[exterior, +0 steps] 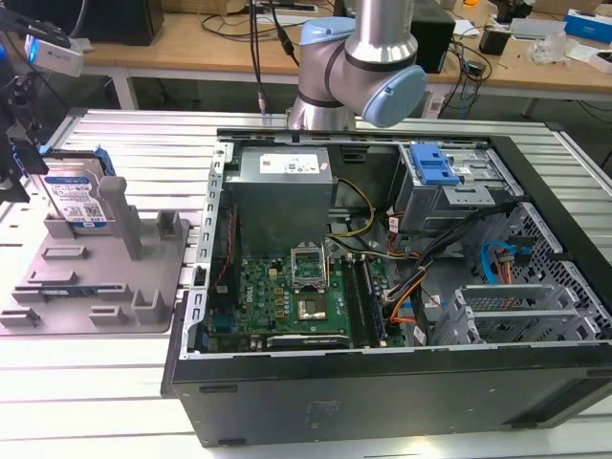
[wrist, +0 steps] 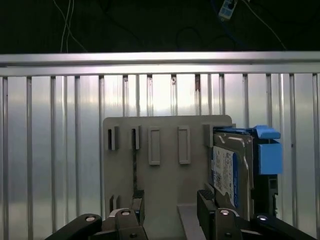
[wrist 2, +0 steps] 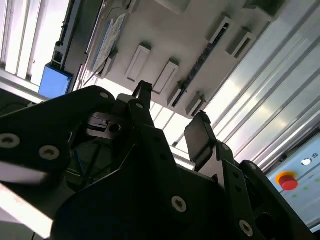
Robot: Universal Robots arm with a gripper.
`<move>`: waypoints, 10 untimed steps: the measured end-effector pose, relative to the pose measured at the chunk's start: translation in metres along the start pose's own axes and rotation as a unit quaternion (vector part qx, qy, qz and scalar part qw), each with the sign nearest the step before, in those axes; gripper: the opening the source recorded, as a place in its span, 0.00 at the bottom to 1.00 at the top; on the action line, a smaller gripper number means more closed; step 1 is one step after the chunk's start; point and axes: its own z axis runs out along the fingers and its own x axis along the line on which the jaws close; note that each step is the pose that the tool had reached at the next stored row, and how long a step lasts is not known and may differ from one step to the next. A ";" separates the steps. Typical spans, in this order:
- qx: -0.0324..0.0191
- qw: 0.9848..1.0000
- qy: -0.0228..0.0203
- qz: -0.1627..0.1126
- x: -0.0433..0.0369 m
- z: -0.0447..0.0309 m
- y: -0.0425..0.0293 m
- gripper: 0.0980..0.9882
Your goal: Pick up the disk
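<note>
On the ribbed metal table [exterior: 134, 143], the disk [wrist: 231, 170] stands on edge in a grey tray [wrist: 165, 187]. My gripper [wrist: 171, 205] hovers beside it, jaws apart and empty. It looks rigid, dense and slick-faced, so I'd clamp its blue side rails [wrist: 270, 157].

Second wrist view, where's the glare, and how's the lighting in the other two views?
Second wrist view: the ribbed table glares white, the claw is a dark silhouette. First wrist view: a bright band along the table's edge, black beyond, the disk evenly lit. Exterior view: even light, glare on the bare table.
</note>
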 end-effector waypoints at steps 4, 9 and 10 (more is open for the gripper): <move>0.000 1.000 0.000 -0.001 -0.0009 0.0001 0.0000 0.50; 0.000 1.000 0.001 -0.003 -0.0284 0.0000 0.0056 0.50; 0.000 1.000 0.001 -0.003 -0.0314 0.0001 0.0065 0.50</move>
